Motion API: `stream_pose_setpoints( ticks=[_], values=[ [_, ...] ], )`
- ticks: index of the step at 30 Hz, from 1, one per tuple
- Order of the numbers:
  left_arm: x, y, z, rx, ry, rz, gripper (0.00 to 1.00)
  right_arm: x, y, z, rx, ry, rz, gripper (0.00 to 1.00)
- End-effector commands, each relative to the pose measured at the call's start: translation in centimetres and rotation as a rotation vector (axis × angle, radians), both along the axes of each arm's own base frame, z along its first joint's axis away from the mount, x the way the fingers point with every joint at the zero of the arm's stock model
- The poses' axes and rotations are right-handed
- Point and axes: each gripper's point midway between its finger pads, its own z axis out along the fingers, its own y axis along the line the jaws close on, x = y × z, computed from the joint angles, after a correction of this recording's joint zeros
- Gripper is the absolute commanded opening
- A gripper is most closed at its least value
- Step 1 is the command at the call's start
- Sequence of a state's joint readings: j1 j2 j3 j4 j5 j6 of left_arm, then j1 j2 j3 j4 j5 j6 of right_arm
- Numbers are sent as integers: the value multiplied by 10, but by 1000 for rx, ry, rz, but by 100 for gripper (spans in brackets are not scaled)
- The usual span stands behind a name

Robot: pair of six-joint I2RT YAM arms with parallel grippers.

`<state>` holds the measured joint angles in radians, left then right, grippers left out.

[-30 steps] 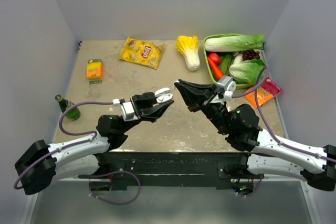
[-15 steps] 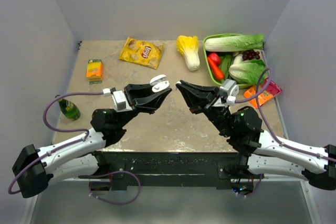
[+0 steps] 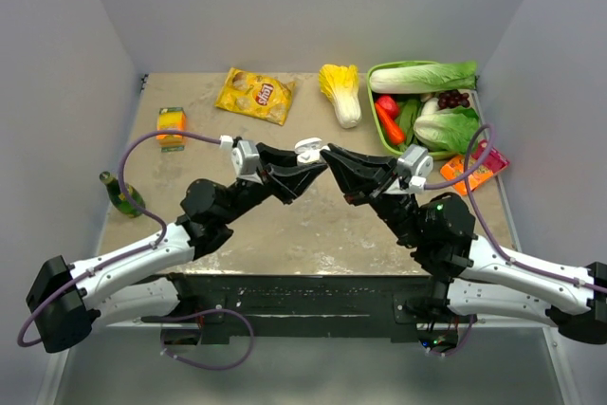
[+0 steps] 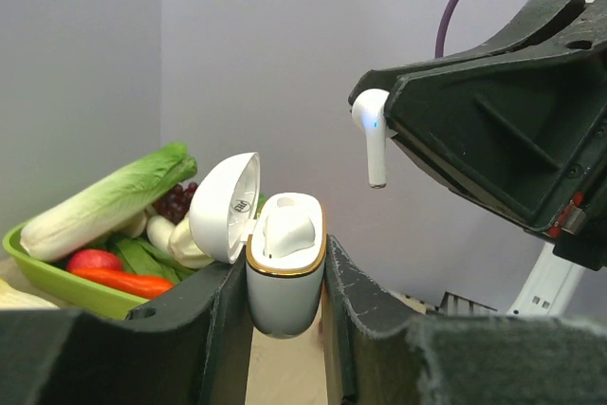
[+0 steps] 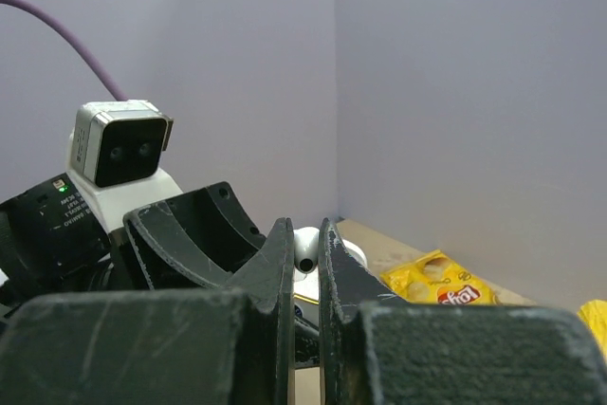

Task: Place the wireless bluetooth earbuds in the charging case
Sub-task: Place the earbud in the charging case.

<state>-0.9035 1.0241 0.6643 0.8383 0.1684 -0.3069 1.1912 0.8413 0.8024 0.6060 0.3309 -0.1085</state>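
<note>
My left hand (image 4: 283,270) clamps the open case (image 4: 285,232) upright so my right hand (image 5: 303,232), pinching a white earbud (image 4: 373,135) stem-down, can seat it.

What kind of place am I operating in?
Probably a lab test cell, not a kitchen: plain grey walls enclose a tabletop holding a green basket of vegetables and a chip bag.
</note>
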Motion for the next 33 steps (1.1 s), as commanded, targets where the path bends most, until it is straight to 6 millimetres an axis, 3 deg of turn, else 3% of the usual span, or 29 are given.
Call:
stream_pose_setpoints(
  ticks=[1,12,33],
  values=[
    [-6,0,16,-27,28,-44,0,1,-19,22,39,-32,-60,0],
    [-18,9,22,-68,-20,-64,0,15,-12,4,-39,-7,-135,0],
    [-22,16,25,-92,-73,-49,0,13,2,-8,-75,9,-99,0]
  ],
)
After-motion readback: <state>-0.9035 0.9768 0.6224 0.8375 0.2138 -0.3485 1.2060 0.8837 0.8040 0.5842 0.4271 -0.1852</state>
